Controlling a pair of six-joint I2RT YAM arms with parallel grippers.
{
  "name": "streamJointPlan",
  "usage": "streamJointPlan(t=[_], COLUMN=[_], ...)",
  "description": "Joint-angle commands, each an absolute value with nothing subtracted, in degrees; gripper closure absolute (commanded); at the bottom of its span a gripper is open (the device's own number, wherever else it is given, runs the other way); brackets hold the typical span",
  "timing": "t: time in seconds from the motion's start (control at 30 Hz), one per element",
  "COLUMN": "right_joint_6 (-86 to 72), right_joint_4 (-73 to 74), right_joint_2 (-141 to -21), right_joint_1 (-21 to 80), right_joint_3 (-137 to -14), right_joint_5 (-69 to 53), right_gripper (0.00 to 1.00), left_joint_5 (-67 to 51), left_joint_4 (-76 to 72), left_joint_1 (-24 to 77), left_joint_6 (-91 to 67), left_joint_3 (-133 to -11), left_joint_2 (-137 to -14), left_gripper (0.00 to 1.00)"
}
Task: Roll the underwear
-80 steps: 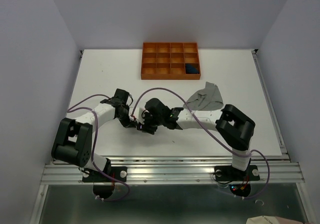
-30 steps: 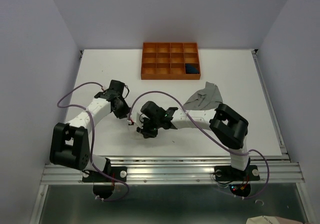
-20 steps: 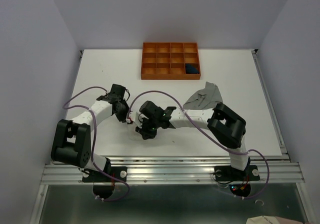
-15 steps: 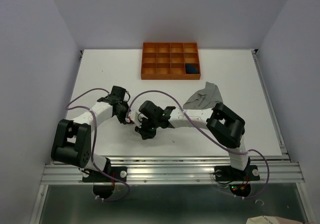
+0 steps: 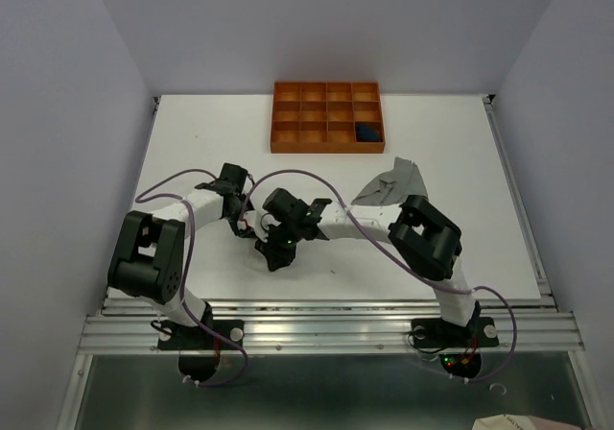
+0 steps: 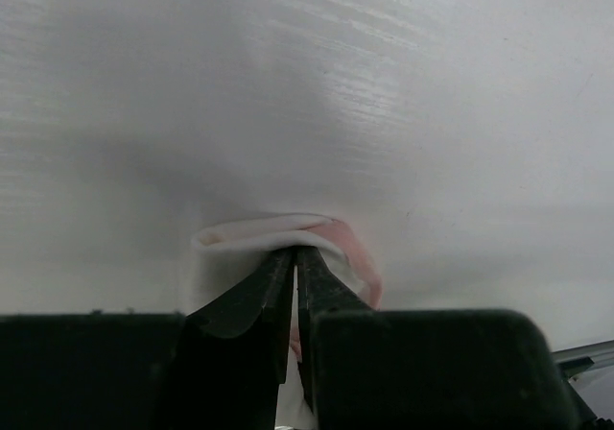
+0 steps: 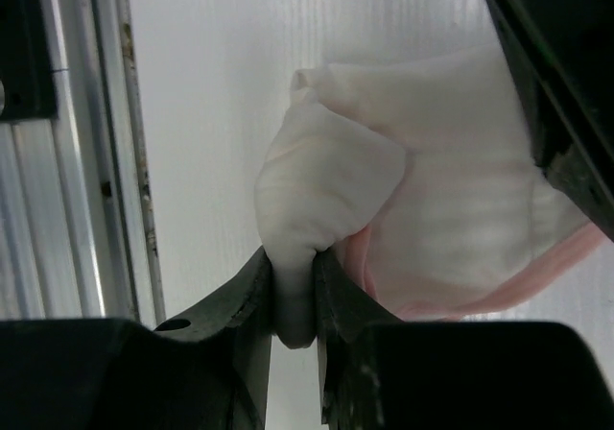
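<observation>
On the surface (image 5: pixel 192 142), a re-posed left arm compared with 1 second ago: wrist drawn a little closer to the right arm, near the front edge. Same small creep toward that edge at the right arm.

Judged from this: a 2-sided hold on the pale pink-white garment (image 7: pixel 460 161) now set up between the 2 arms, roll partly formed, tightening probably next. Grey garment (image 5: pixel 393 188) lying loose and apart to the right. Navy garment (image 5: pixel 366 131) already in the near-right compartment of the orange tray (image 5: pixel 288 148).

At the left end effector (image 6: pixel 295 255): still pinched almost together on a thin folded edge of the pale cloth, low against the surface. At the right end effector (image 7: pixel 293 257): narrowed sharply, now clamped on a thick bunched fold of the same garment, with the rest of the cloth spreading beyond the jaws.
</observation>
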State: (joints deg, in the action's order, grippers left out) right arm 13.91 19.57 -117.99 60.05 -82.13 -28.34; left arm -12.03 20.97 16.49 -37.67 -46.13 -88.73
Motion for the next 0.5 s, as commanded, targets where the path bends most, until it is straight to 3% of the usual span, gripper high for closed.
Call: streamJointPlan(t=[0.0,0.33,0.47], right_joint_6=[6.43,-17.81,-19.77], right_joint_4=[21.97,6.17,3.52], right_joint_2=[-121.02,-121.47,-120.41], right_joint_1=[58.72,53.53,52.12], right_joint_3=[-85.51,-77.36,-74.1], right_joint_5=[-39.45,-38.6,-35.87], right_gripper=[0.99,0.99,0.99], left_joint_5=[-8.96,-9.84,-8.88], left_joint_4=[19.07,17.58,17.93], left_joint_1=[17.84,17.84,17.84], left_joint_6=[-35.68,-37.96,-38.67], left_joint_3=[-46.67,-44.56,-44.03], left_joint_2=[-91.93,-92.11,-91.32], left_gripper=[0.82,0.92,0.94])
